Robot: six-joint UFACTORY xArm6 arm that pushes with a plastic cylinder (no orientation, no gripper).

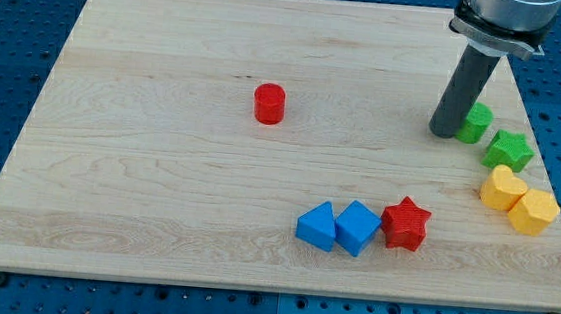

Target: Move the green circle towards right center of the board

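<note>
The green circle [477, 123] sits near the board's right edge, a little above the middle. My tip [444, 131] rests on the board right against the circle's left side. A green star [509, 151] lies just below and right of the circle.
A yellow heart [502, 187] and a yellow hexagon [534, 211] sit below the green star at the right edge. A red star [405, 224], a blue cube [357, 227] and a blue triangle [317, 226] line up at the bottom centre. A red cylinder [270, 104] stands mid-board.
</note>
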